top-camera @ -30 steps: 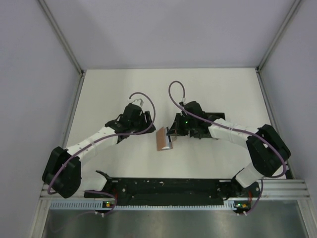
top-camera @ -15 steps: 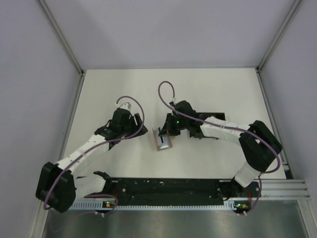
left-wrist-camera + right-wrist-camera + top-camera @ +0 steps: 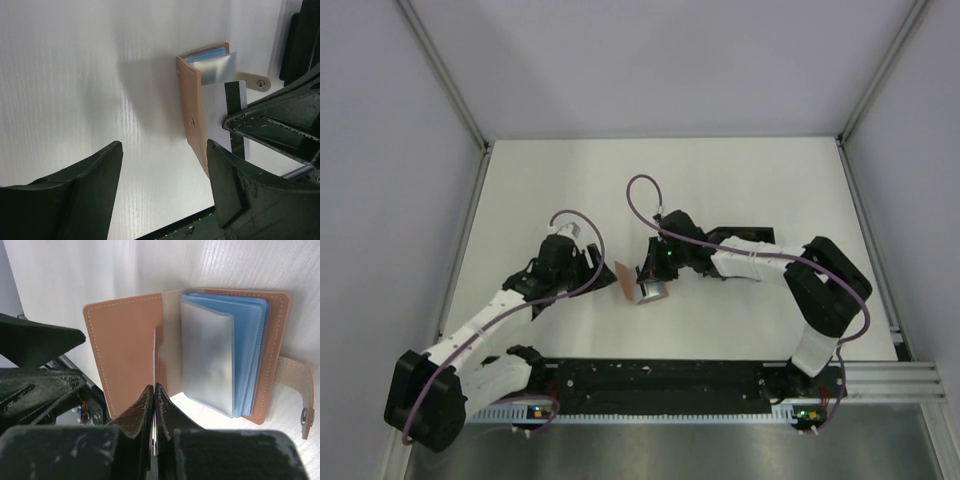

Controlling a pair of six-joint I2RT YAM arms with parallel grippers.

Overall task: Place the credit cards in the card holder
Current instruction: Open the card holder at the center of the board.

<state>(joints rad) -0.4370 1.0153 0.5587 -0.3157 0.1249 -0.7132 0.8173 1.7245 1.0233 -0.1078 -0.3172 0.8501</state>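
Note:
The tan card holder (image 3: 125,355) lies open on the table, its blue-grey sleeves (image 3: 240,355) fanned out and its snap strap (image 3: 300,390) sticking out to the side. My right gripper (image 3: 153,387) is shut on a credit card (image 3: 154,360), seen edge-on and standing at the holder's fold. In the left wrist view this card (image 3: 216,107) shows a pale face with a dark stripe, beside the holder (image 3: 192,100). My left gripper (image 3: 165,170) is open just left of the holder, with nothing between its fingers. From above, the holder (image 3: 625,280) sits between the left gripper (image 3: 592,268) and the right gripper (image 3: 650,275).
A black square tray (image 3: 750,235) sits behind the right arm, partly hidden by it. The black base rail (image 3: 660,375) runs along the near edge. White walls close in the table on both sides and at the back.
My left gripper has drawn back to the left and towards the near edge, its jaws spreading wider. The right gripper has moved left with the card, and the holder's cover has opened further to the left.

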